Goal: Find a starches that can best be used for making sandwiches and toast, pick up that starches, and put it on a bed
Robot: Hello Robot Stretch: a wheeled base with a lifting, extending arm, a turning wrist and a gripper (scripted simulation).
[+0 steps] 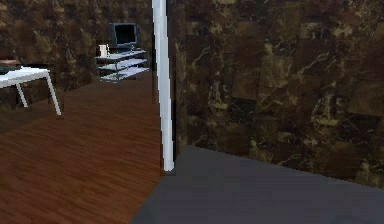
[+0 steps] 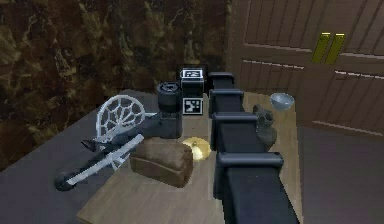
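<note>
One brown, rounded loaf of bread (image 2: 163, 160) lies on the light brown tabletop (image 2: 55, 150). Just left of the loaf are my claw's grey, dark-tipped fingers, with a white netted thing behind them. Beyond the loaf stands my dark claw (image 2: 166, 122); I cannot tell whether it holds anything. Right of the loaf runs my dark square arm (image 2: 235, 140), its two white squares (image 2: 195, 100) bearing black marks I cannot read. Farther right of the loaf sits a small grey bowl (image 2: 283, 100).

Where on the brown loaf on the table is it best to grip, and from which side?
Probably the middle of the loaf, jaws across its narrower width, coming from above: it lies flat on the table, long and rounded, with my claw's fingers close beside it.
</note>
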